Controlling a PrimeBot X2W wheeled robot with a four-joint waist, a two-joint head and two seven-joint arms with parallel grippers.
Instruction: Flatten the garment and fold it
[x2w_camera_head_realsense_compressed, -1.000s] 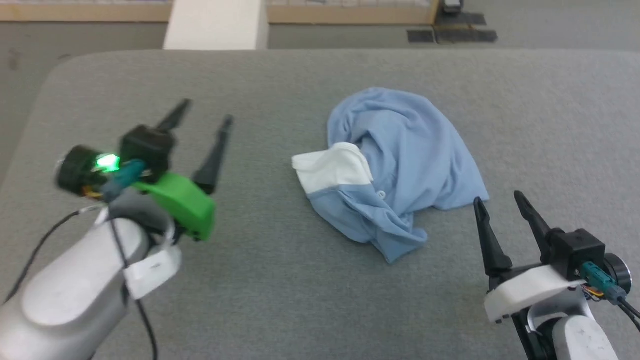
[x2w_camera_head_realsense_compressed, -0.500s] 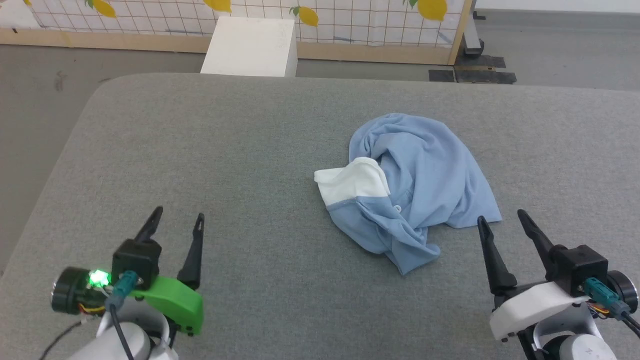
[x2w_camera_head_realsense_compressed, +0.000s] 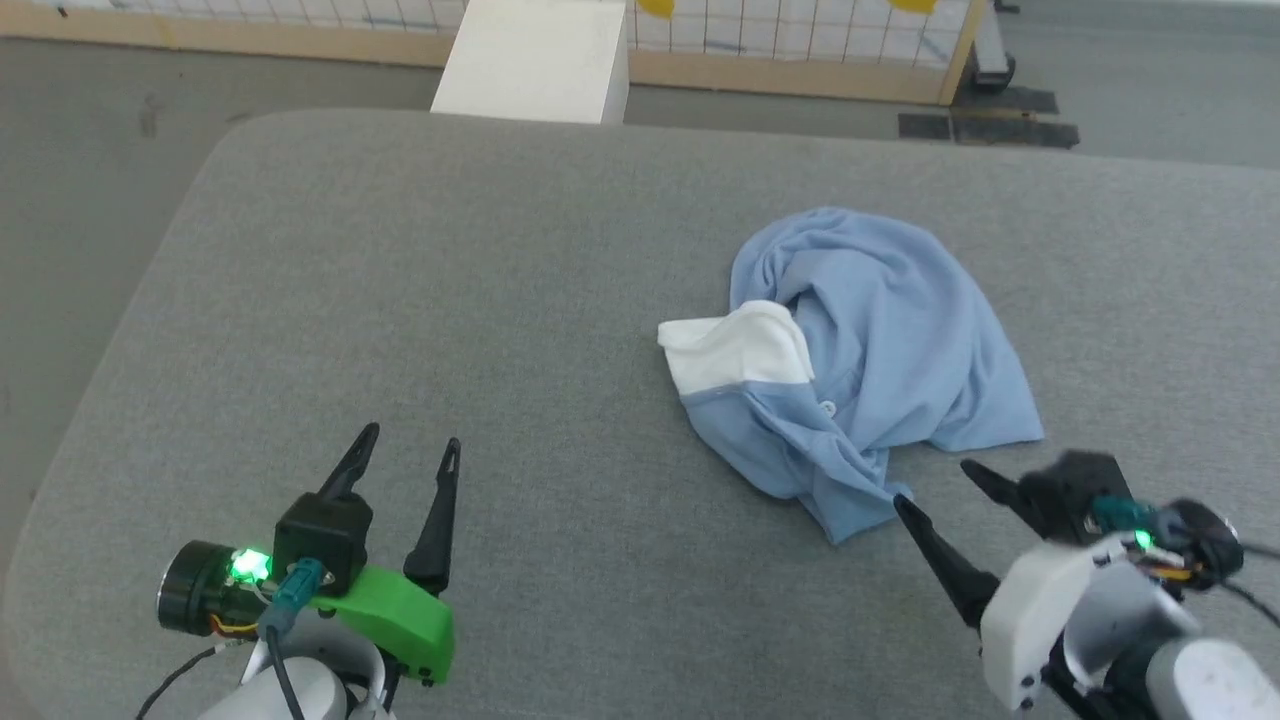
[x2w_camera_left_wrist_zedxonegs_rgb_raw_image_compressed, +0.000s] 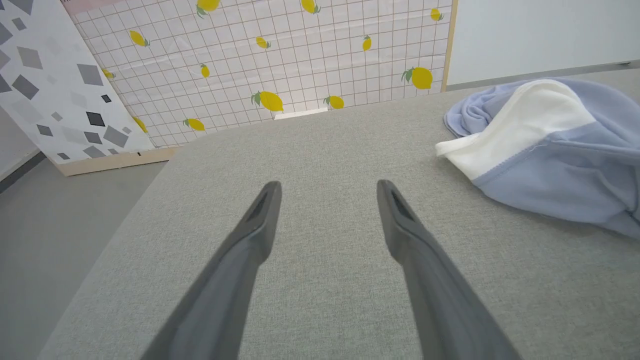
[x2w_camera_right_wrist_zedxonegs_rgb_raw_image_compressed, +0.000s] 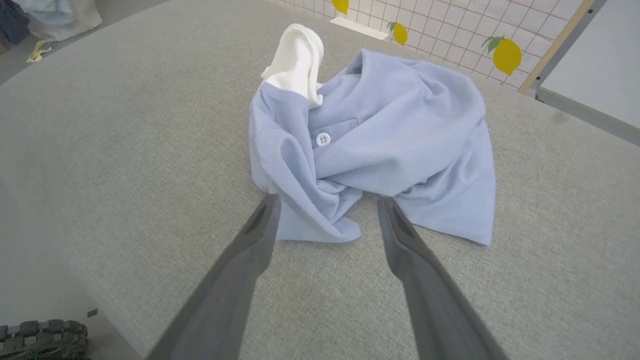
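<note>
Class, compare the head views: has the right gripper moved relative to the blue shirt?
Yes. Judged against the garment, the right gripper has swung left and turned. It was below the garment's right corner and is now beside its near bunched tip, jaws open.

The right gripper (x2w_camera_head_realsense_compressed: 931, 483) looks blurred; the left wrist view's edge crops the garment (x2w_camera_left_wrist_zedxonegs_rgb_raw_image_compressed: 560, 170).

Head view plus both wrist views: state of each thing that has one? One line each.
garment: crumpled in a heap on the grey surface, not flattened, not folded
collar: white, bunched, sticking out at the heap's left side
button: showing on the placket; fastened or not, cannot tell
left gripper: open, empty, apart from the garment
right gripper: open, fingers either side of the garment's near fold, not closed on it
</note>
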